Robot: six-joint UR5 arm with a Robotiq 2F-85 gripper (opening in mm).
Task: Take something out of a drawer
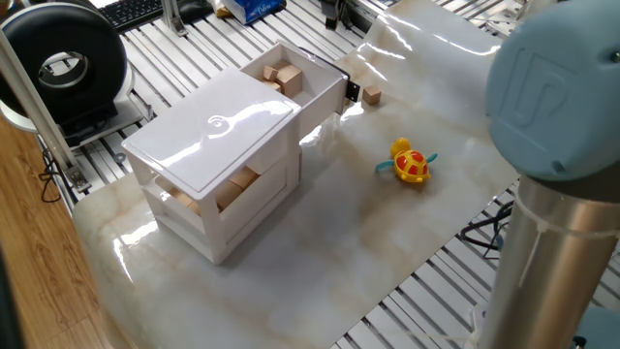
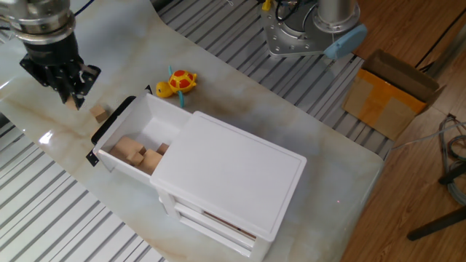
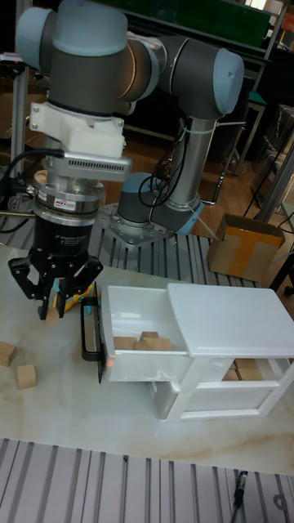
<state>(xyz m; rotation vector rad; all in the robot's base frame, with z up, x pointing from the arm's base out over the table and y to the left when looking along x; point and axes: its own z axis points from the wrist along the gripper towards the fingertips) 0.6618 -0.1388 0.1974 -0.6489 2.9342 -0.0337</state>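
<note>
The gripper (image 2: 73, 91) hangs above the worktop (image 2: 240, 109) with jaws spread and holding nothing, so a wooden block (image 2: 98, 112) lying just beside them is apparently released. Just past that block, the drawer (image 2: 138, 135) stands pulled open with more blocks (image 2: 135, 153) inside. Farther off lies a toy turtle (image 2: 180, 80).

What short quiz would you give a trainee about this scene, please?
1. True or false: the drawer is pushed fully shut.
2. The yellow toy lies: A) inside the drawer; B) on the table; C) on top of the white box.
3. Fill in: the drawer holds tan ___.

Key: 1 false; 2 B; 3 blocks.
</note>
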